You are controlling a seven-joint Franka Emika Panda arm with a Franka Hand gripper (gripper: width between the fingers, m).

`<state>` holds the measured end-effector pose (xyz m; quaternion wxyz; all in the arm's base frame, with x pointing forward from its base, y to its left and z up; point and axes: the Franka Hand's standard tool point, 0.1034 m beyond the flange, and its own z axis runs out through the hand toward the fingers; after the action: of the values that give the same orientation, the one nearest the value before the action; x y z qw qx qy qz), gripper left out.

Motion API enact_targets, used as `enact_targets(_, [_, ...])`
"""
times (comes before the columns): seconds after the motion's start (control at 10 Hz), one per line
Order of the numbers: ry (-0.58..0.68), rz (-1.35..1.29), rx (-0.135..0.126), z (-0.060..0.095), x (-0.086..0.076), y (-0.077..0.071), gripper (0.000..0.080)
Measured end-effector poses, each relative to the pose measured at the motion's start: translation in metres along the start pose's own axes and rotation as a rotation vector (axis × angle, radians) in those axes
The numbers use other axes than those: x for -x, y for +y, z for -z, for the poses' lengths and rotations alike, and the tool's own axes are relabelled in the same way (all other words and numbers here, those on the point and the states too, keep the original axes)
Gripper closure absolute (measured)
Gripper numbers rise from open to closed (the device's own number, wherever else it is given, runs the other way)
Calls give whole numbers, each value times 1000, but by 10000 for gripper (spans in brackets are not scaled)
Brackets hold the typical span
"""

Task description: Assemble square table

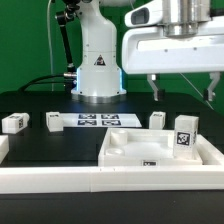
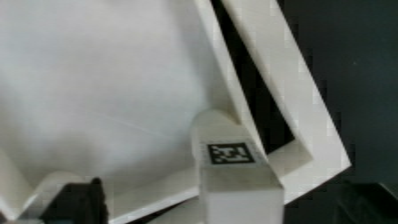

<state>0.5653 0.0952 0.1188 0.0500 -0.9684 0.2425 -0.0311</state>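
Wrist view: smooth white rimmed slab [image 2: 107, 90]

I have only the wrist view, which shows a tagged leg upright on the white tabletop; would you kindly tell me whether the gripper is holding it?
Observer: No; the exterior view shows the gripper open above the upright leg, not touching it.
Operator: Thank you. Where are the other legs?
Observer: Three sit loose on the black table: the outer leg and the second leg toward the exterior view's left, the third leg just behind the tabletop.
Operator: What lies between them?
Observer: The marker board, between the second leg and the third leg.
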Motion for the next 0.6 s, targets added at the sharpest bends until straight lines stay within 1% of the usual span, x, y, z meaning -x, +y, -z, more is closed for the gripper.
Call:
enact_targets(0.2, [-5,-2,2,-3,1,-1,150])
enact_targets(0.5, [-7,0,3,-4,3,-1,150])
enact_targets(0.6, [-10,20,7,-5,17,1,150])
